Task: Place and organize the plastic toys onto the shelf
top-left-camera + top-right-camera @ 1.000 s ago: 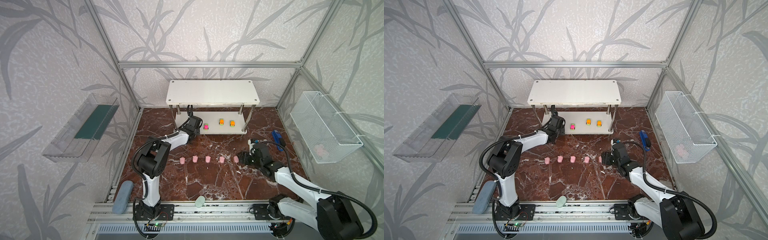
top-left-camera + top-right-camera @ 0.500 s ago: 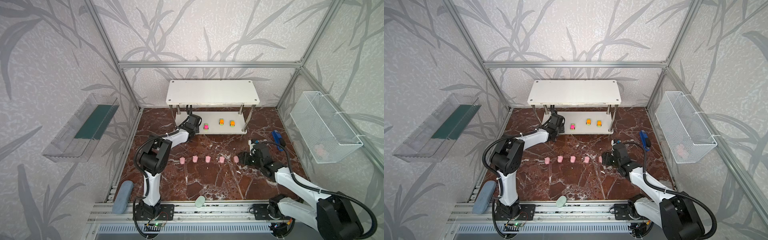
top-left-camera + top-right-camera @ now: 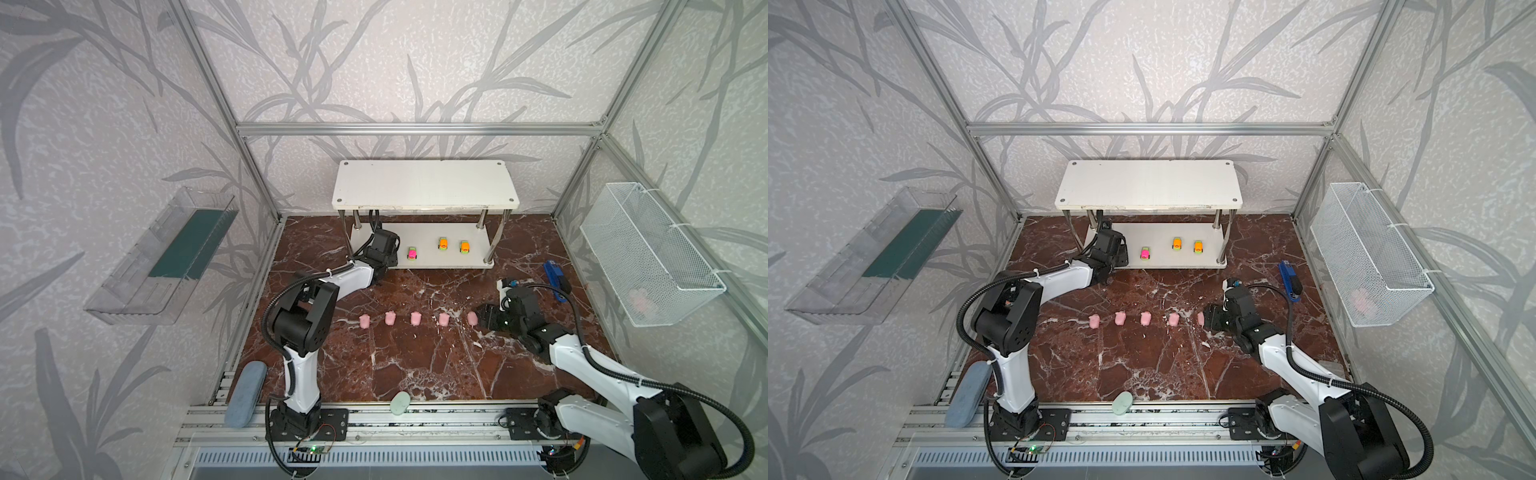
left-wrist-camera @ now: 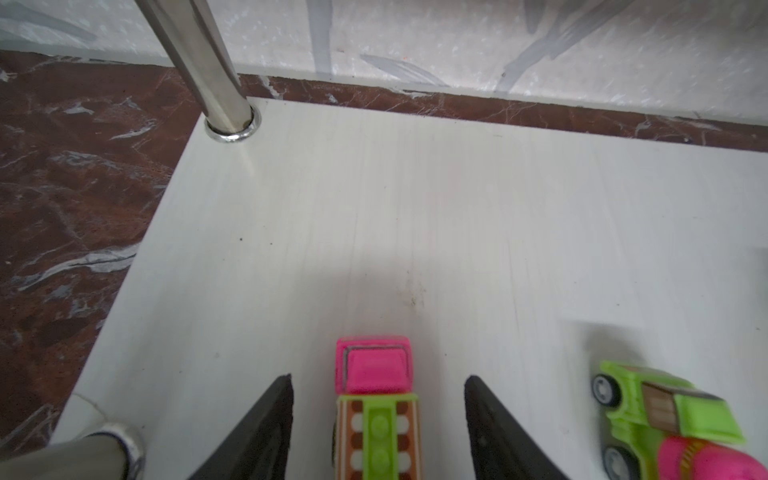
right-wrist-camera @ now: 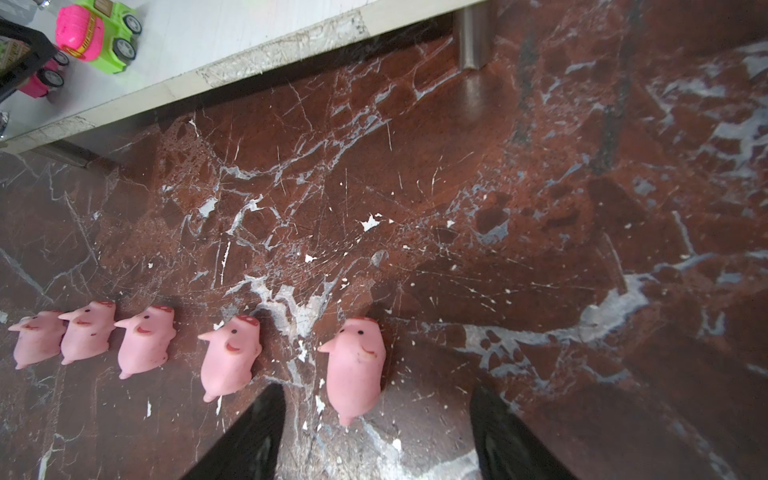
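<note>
Plastic toys are partly put away, by my reading: four cars stand on the lower board of the shelf, five pigs wait on the marble floor, and nothing shows on the top board. Under half looks done, with every pig left to move.

At the far left, the clear tray on the wall and the grey case in the near corner play no part. The left gripper reaches in under the shelf's left end. Its jaws are spread, with a gap on each side of the pink-cabbed truck, which rests on the board by itself, so nothing is gripped. Just right of it stands a pink and green car. Further right are an orange car and a second orange car, close together. All are tiny, bright and hard-looking, with green trim.

Nearer than the shelf, the pigs form an even row across the floor, from the leftmost pig to the rightmost pig. They are pale pink and rounded, with pointed snouts, dot eyes and painted smiles, and all face the same way. The right gripper sits low at the row's right end. Its jaws are wide apart and the rightmost pig's rear lies between the tips, touching neither. That pig waits while the left gripper works.

Right of that arm lies a blue object, and the wire basket on the right wall holds something pink, too dim to identify
</note>
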